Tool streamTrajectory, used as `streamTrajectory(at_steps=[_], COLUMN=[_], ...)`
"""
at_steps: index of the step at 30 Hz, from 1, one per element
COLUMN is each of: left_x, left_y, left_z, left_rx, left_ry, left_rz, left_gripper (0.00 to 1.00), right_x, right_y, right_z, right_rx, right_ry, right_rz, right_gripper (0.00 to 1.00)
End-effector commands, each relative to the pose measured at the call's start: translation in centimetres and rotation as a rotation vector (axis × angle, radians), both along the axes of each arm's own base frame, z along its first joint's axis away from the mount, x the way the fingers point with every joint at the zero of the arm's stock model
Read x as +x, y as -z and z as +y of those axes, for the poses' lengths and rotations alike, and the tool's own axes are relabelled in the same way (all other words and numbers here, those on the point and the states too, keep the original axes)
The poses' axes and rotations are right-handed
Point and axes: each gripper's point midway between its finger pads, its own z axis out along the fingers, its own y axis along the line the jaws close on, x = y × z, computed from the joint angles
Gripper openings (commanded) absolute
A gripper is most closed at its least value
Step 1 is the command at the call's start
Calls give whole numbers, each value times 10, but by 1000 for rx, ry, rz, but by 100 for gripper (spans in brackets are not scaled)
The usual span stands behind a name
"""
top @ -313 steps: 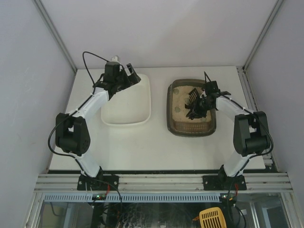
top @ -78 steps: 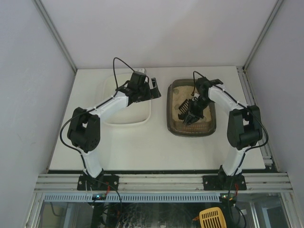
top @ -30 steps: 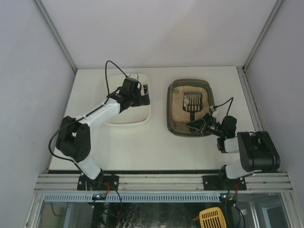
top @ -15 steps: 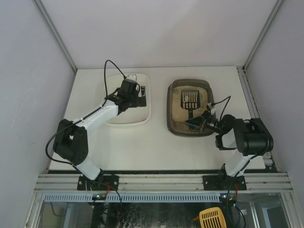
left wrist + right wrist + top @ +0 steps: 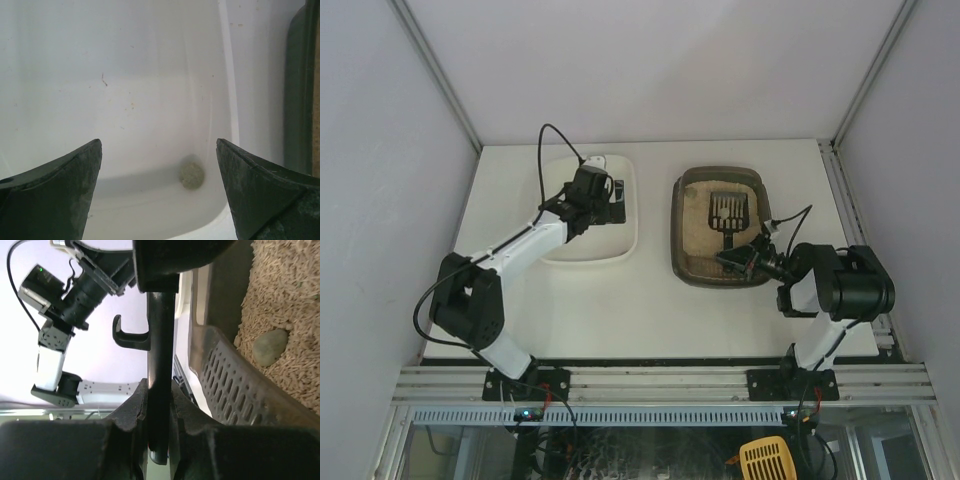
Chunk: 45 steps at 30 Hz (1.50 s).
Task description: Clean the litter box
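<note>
Litter box (image 5: 676, 228) holds scoop (image 5: 725, 209) clamped by right gripper (image 5: 740, 260); left gripper (image 5: 159, 150) spread wide

Right tool (image 5: 738, 261) now much nearer

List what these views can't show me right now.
- Top view: the left claw and its arm cover part of the white tub.
- Top view: the litter box is too small to show what lies in its litter.
- Right wrist: the scoop shows only handle and slotted side; its inside is hidden.
- Left wrist: the frame's right edge cuts off the litter box.
</note>
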Motion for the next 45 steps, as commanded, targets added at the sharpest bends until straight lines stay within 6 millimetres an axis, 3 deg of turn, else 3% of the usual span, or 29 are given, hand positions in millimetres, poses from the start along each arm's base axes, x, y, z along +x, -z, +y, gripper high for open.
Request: streamTrajectory(at_steps=[1,3,8,13,14,17,19,24,28,33,38,41,45], left_x=[-2,-2,-2,0,0,4,6,20,29,31,28,27,26], left_y=[-16,-16,-17,-21,-22,-33,-44,-77,-94,-101,-92,-85,-80], left_z=[8,9,9,11,10,20,24,49,80,112,130,138,142], left_rx=[5,11,9,26,28,46,33,-68,-114,-126,-172,-185,-185], left_ry=[-9,-9,-11,-12,4,41,58,22,-52,-111,-144,-167,-192], left_rz=[-54,-55,-58,-74,-77,-94,-104,-96,-74,-77,-16,5,15], left_gripper=[100,100,100,100,100,100,100,100,100,100,100,100,100], right_x=[1,-7,12,-12,-12,6,10,-8,-8,-8,-15,-8,-5], right_y=[-10,-8,-4,9,8,-2,0,2,-2,-6,0,-17,-25], right_z=[11,25,-4,42,40,6,3,38,42,55,80,98,111], right_rx=[-10,-16,7,-57,-58,17,16,-5,1,-16,-235,-511,-689], right_ry=[-29,-91,25,-159,-153,-28,-15,-136,-149,-183,-232,-236,-265], right_rz=[-97,-95,-44,-36,-40,-19,-13,-15,-20,3,18,-126,-113], right_gripper=[0,0,0,0,0,0,0,0,0,0,0,0,0])
